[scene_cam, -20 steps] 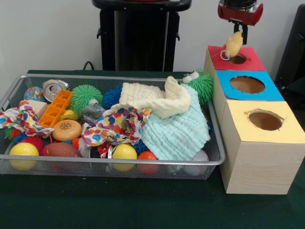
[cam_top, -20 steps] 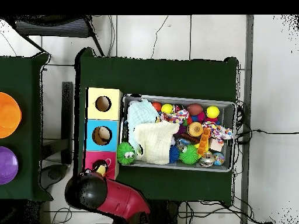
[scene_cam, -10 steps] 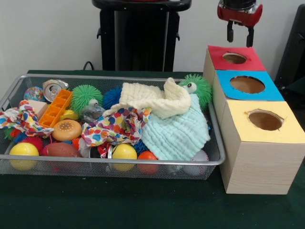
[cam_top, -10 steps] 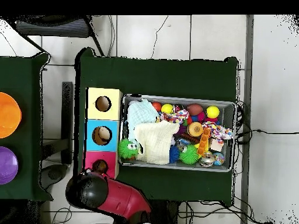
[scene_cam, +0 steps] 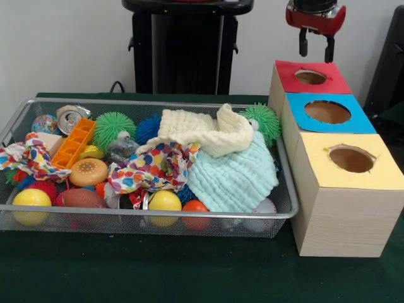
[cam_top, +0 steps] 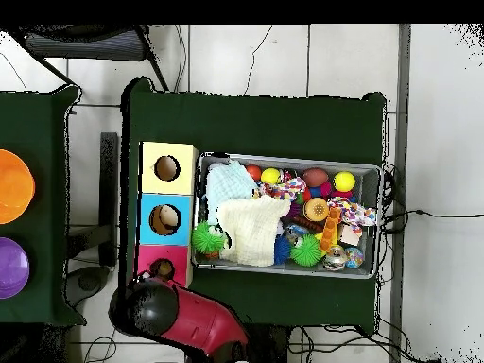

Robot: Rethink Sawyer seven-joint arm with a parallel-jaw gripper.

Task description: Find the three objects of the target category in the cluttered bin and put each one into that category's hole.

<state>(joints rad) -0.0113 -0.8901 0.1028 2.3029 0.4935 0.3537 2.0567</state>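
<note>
Wire-mesh bin point(scene_cam: 287, 211), cluttered; red-topped hole point(scene_cam: 310, 77) alongside

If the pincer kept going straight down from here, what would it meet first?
Probably the red box top or its hole; the open pincer hangs just above it, though depth is uncertain.

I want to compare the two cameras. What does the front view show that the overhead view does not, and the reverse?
Only the front view shows the gripper's fingers, open and empty above the red box, and the boxes' wooden sides. Only the overhead view shows an orange bowl and a purple bowl on a side table, and something pale inside the blue box. Both show the wire bin, cream cloth, mint cloth, and yellow box.
</note>
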